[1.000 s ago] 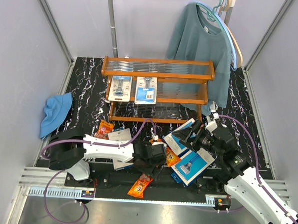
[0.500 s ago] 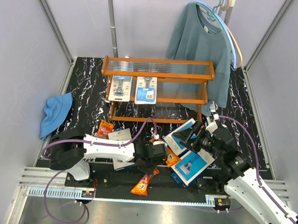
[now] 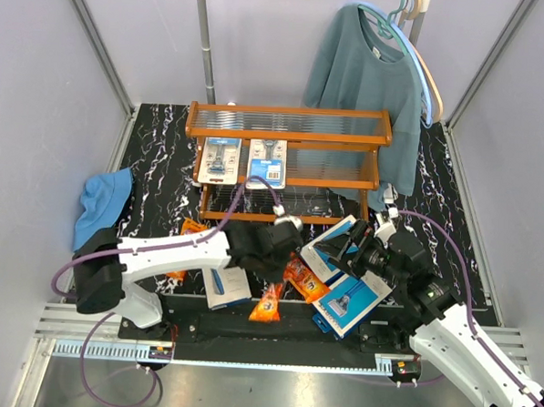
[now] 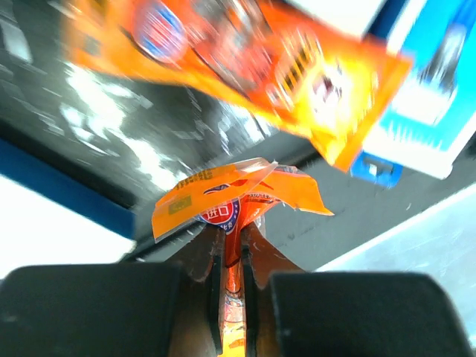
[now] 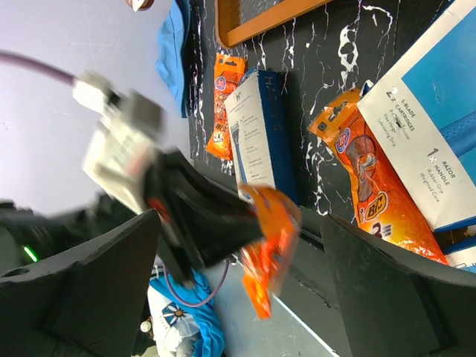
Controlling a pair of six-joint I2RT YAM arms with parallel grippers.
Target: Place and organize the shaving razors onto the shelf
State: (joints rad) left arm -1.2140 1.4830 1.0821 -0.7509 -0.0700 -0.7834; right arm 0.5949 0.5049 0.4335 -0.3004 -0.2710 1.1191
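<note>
My left gripper (image 3: 271,276) is shut on a small orange razor bag (image 3: 269,304), which hangs above the table's front edge. In the left wrist view the bag (image 4: 223,199) is pinched between the fingers (image 4: 214,256). A second orange bag (image 3: 304,280) lies just to its right, and a third (image 3: 192,228) peeks out behind the left arm. Two blister cards (image 3: 219,160) (image 3: 267,162) rest on the shelf (image 3: 290,122), on its middle tier. My right gripper (image 3: 350,247) stands open over the blue boxes (image 3: 354,299), holding nothing.
A white and blue razor box (image 3: 224,286) lies under the left arm, and another box (image 3: 329,241) sits below the right gripper. A blue cloth (image 3: 98,208) lies at the left. Behind the shelf a teal sweater (image 3: 370,81) hangs on a metal rail (image 3: 207,45).
The left gripper has shut on the orange bag by the front edge, lifted it and swung back towards the shelf. The right arm has barely moved.
</note>
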